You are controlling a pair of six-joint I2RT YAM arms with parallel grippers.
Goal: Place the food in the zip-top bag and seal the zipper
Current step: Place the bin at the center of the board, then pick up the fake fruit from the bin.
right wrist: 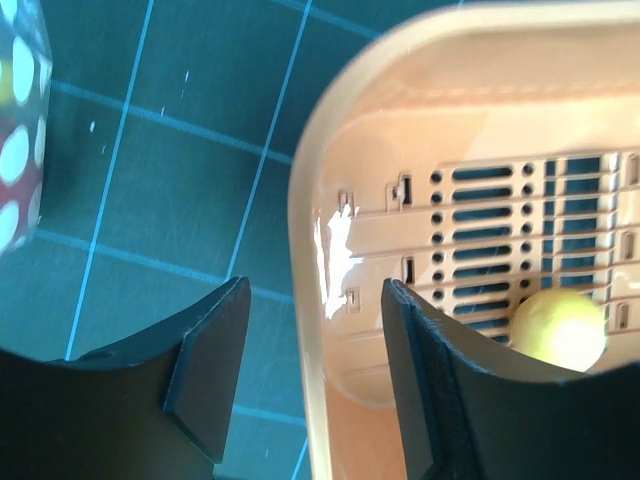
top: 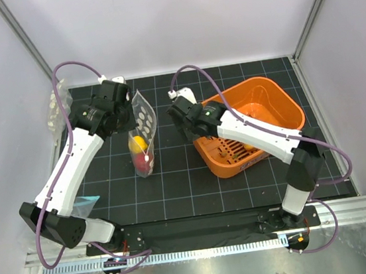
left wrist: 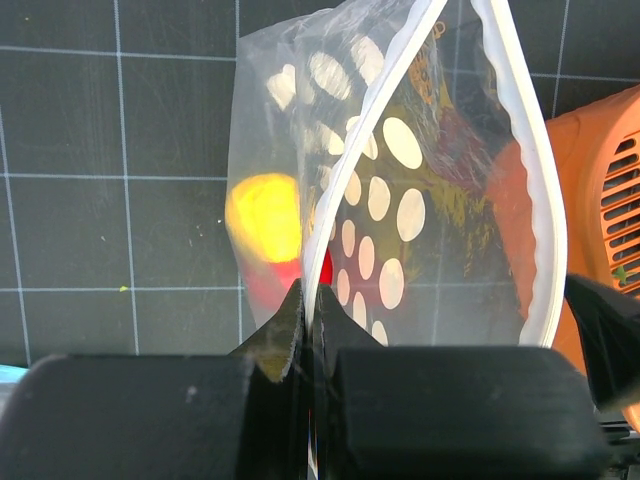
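The zip-top bag [top: 144, 125], clear with white dots, hangs upright from my left gripper [top: 129, 114], which is shut on its top edge. A yellow fruit [top: 138, 144] and a red fruit [top: 143, 162] lie in its bottom. In the left wrist view the jaws [left wrist: 308, 300] pinch one bag wall [left wrist: 385, 200]; the white zipper [left wrist: 535, 200] curves open, and the yellow fruit [left wrist: 264, 216] and the red one [left wrist: 326, 268] show through. My right gripper [top: 192, 133] is open, astride the orange basket's left rim [right wrist: 305, 300]. A yellow fruit [right wrist: 558, 328] lies in the basket.
The orange slotted basket [top: 279, 102] stands at right centre. Bundles of clear plastic [top: 53, 113] lie by the left wall, and a bluish plastic piece [top: 84, 202] lies near the left arm's base. Enclosure walls close in on the left, right and back.
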